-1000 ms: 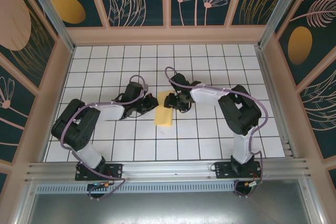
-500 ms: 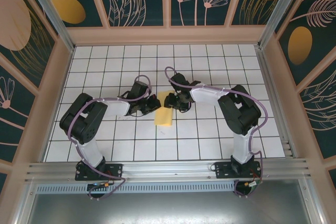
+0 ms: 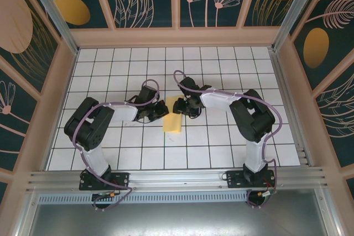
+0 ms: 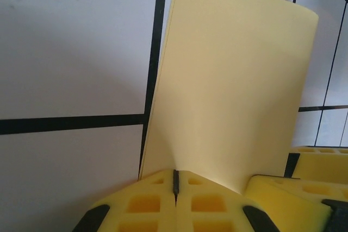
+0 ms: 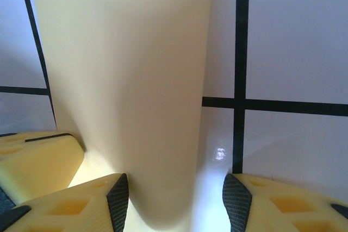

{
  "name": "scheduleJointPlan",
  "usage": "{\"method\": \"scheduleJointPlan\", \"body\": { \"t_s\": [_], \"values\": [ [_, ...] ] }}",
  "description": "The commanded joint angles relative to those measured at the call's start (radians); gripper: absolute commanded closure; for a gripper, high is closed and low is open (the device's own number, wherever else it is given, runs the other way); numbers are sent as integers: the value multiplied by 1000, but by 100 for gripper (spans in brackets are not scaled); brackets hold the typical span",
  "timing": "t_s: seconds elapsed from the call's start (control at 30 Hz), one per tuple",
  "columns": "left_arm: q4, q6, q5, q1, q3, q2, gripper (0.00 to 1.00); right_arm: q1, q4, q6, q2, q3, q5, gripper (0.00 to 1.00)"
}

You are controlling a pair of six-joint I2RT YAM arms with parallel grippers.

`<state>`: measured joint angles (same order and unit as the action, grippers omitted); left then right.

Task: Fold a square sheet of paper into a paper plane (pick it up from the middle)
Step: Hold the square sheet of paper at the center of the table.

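Up close, my left fingers [image 4: 157, 187] press shut at the paper's [image 4: 234, 91] edge, hold unclear; right fingers [image 5: 261, 188] stand apart astride it.

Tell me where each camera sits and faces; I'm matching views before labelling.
Top external: above and behind the bases, looking down on the tiled table, the left arm, the right arm and the paper.
Left wrist: on the left arm, looking past its shut fingers at the paper.
Right wrist: on the right arm, its parted fingers straddling the paper.
All three share the paper.
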<state>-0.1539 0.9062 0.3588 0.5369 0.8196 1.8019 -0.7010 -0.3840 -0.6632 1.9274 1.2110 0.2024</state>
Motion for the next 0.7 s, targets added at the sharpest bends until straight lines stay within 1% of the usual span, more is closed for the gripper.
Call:
{"method": "scheduleJointPlan", "body": {
  "t_s": [0.0, 0.13, 0.3, 0.37, 0.43, 0.5, 0.57, 0.63, 0.67],
  "values": [
    [22, -23, -14, 8, -12, 30, 100, -9, -30, 3, 68, -11, -38, 45],
    [26, -27, -25, 8, -35, 29, 100, -8, 6, -12, 18, -1, -46, 43],
    [28, -33, -34, 8, -51, 28, 100, 23, 124, -57, -143, -51, -36, 41],
    [28, -33, -35, 8, -51, 29, 100, 48, 193, -87, -214, -108, 8, 43],
    [27, -35, -35, 8, -51, 30, 100, 70, 308, -116, -268, -186, 101, 51],
    [25, -36, -34, 9, -50, 28, 100, 78, 433, -158, -301, -263, 199, 65],
    [22, -36, -32, 8, -52, 30, 100, 75, 555, -209, -303, -322, 285, 83],
    [18, -37, -28, 9, -51, 33, 100, 71, 605, -239, -274, -341, 321, 96],
    [17, -37, -27, 8, -51, 32, 100, 68, 609, -243, -258, -340, 324, 100]
  ]
}}
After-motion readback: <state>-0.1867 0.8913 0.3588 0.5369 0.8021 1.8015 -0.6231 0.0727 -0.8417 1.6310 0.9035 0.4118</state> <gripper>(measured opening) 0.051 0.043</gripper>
